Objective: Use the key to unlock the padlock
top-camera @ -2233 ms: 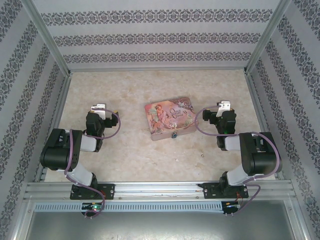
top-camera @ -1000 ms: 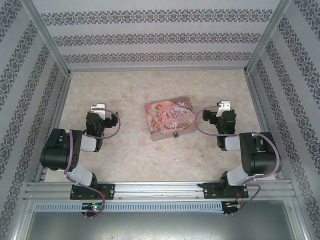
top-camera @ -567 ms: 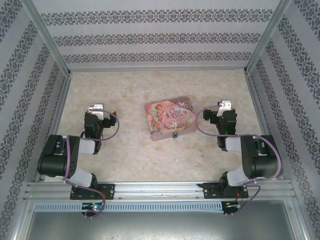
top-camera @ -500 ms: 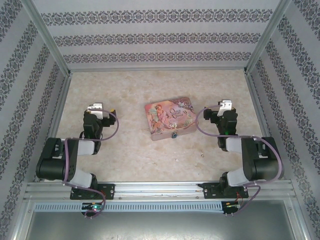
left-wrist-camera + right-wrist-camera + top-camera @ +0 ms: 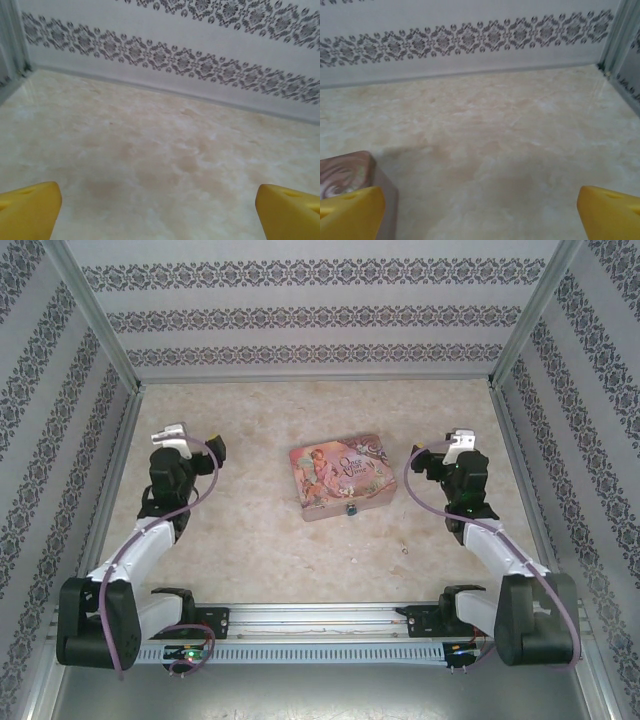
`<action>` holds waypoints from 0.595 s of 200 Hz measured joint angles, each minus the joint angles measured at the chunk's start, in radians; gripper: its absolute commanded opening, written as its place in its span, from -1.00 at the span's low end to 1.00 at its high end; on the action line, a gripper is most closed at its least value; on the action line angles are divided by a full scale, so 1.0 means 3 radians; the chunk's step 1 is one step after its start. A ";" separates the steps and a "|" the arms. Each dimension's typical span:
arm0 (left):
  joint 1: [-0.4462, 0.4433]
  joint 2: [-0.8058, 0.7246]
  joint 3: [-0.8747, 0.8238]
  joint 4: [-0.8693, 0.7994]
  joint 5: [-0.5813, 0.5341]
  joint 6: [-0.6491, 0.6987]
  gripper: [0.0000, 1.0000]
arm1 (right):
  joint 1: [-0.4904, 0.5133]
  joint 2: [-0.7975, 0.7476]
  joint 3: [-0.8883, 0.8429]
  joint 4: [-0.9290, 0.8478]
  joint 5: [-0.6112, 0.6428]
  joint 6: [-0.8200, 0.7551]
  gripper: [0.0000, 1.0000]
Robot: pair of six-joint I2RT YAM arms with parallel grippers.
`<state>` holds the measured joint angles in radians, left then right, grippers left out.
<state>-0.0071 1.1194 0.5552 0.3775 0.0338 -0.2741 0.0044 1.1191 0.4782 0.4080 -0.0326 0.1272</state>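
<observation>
Since nothing is gripped yet, we hold the left jaws and right jaws wide apart, flanking the tin (image 5: 340, 476), ready for the padlock (image 5: 350, 509) at its six o'clock and the key (image 5: 403, 549) toward five o'clock.

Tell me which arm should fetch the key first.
Right, likely. The key lies on the table on the right arm's side of the padlock; the open right fingers are nearer it than the left fingers, which sit beyond the tin.
</observation>
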 measured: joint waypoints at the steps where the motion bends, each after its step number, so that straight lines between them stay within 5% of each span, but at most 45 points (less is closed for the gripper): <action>1: 0.0000 -0.0003 0.0010 -0.0017 0.0006 -0.0011 0.99 | 0.0000 -0.0011 0.0014 -0.0036 -0.0014 0.0010 0.97; 59: 0.0003 -0.0025 0.0366 -0.1067 0.0645 -0.0613 0.99 | 0.0000 -0.0155 0.0448 -0.1123 -0.0688 0.0460 0.97; 119: -0.0181 0.0111 0.0067 -0.1106 0.1319 -0.1232 0.99 | 0.0000 0.0195 0.0624 -0.1766 -0.1400 0.0699 0.97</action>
<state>-0.0612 1.1526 0.5755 0.0456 0.4294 -0.6437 0.0044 1.1774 0.6655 -0.1219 -0.4526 0.3370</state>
